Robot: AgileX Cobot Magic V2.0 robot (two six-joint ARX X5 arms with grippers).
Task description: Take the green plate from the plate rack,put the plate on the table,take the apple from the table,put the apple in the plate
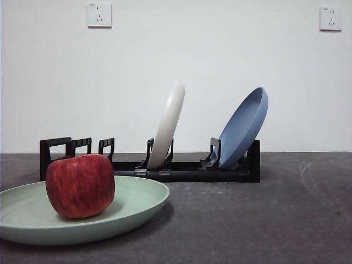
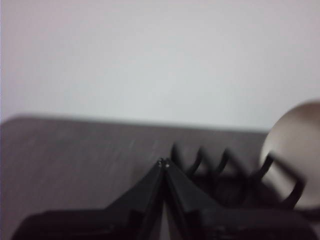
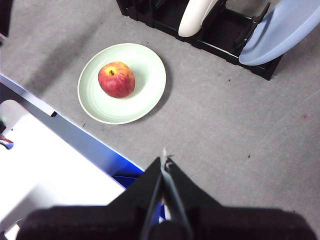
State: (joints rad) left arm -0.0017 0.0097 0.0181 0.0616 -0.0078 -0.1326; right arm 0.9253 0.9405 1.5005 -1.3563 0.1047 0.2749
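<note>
The green plate lies flat on the table at the front left, in front of the plate rack. The red apple rests in it, near the plate's middle. From high above, the right wrist view shows the same green plate with the apple in it, well apart from my right gripper, which is shut and holds nothing. My left gripper is shut too, hanging empty near the plate rack end. Neither gripper appears in the front view.
A cream-white plate and a blue plate lean upright in the rack's slots. A white and blue structure borders the table's near edge in the right wrist view. Two wall sockets sit on the wall behind.
</note>
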